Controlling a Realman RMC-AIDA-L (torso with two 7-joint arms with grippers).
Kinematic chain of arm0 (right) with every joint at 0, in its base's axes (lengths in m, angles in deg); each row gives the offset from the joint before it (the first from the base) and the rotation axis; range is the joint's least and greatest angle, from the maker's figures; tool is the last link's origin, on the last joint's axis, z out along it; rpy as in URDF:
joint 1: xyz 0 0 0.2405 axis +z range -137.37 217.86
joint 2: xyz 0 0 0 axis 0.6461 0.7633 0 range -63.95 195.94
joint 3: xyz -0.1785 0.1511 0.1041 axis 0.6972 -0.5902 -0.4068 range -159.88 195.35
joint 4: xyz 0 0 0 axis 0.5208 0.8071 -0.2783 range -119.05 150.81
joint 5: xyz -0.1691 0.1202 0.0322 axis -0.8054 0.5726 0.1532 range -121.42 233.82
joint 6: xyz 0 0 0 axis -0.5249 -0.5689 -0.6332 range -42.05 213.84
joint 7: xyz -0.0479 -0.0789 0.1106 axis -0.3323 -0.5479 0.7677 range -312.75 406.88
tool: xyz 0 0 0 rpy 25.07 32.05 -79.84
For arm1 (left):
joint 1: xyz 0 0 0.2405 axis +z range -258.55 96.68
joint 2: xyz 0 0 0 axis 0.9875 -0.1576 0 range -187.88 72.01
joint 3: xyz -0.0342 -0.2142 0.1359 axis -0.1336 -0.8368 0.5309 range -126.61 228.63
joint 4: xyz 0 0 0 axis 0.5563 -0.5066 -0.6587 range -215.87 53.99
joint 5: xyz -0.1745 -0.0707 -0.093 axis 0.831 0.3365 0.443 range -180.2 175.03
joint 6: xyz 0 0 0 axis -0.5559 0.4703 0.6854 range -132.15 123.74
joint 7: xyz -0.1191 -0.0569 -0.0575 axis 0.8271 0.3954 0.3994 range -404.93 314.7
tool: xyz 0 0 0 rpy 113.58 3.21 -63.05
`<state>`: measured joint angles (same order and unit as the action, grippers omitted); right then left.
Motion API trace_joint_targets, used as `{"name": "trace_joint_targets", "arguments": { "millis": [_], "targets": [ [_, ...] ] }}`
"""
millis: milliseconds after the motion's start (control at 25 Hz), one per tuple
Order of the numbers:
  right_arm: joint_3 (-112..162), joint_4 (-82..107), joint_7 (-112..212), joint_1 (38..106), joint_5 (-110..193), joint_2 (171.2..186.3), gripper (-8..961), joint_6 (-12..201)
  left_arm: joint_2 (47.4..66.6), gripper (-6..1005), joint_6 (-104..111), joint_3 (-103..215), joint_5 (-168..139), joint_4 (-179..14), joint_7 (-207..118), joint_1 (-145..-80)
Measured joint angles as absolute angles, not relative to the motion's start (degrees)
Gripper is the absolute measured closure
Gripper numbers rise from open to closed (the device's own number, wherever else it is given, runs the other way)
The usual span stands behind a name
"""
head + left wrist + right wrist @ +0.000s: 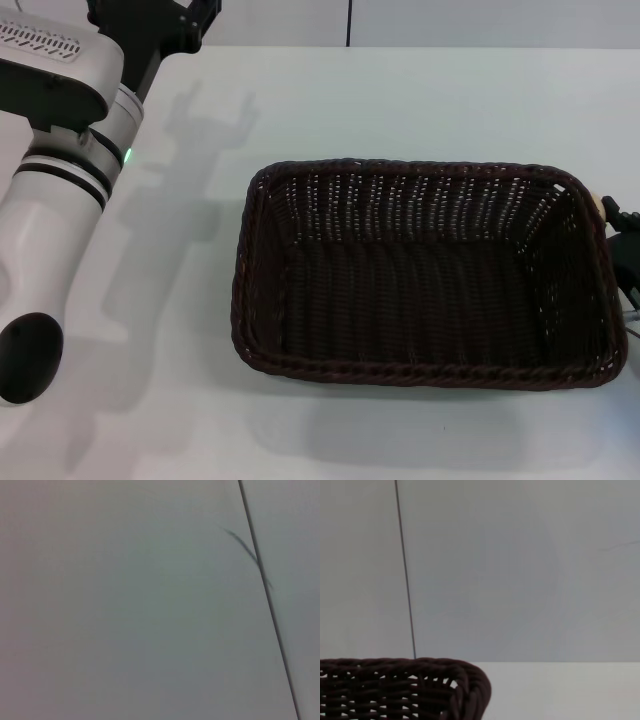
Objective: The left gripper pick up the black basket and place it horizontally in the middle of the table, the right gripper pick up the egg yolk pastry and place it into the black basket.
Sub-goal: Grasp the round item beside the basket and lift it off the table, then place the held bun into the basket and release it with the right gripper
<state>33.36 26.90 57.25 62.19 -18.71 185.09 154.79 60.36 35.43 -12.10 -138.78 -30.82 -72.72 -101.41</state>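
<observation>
We see the black basket [425, 275] lying empty on the table [400, 100].
Left gripper [150, 22] at 11 o'clock, right gripper [622, 240] at 3 o'clock: jaw spread unreadable.

No readable text, label, brand, number or sign appears in any of the three views.
</observation>
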Motion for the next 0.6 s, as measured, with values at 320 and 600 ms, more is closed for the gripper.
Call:
{"name": "trace_joint_targets", "arguments": {
  "millis": [320,600],
  "targets": [
    [29.8,26.8,56.9,59.8,-18.5,185.18,873,159.5,60.36,199,35.4,-11.9,-138.8,-31.0,-72.7,-101.4],
    [26.0,26.9,56.6,55.8,-18.4,185.36,909,171.6,60.42,199,35.8,-11.9,-138.8,-31.0,-72.3,-100.7]
  ]
}}
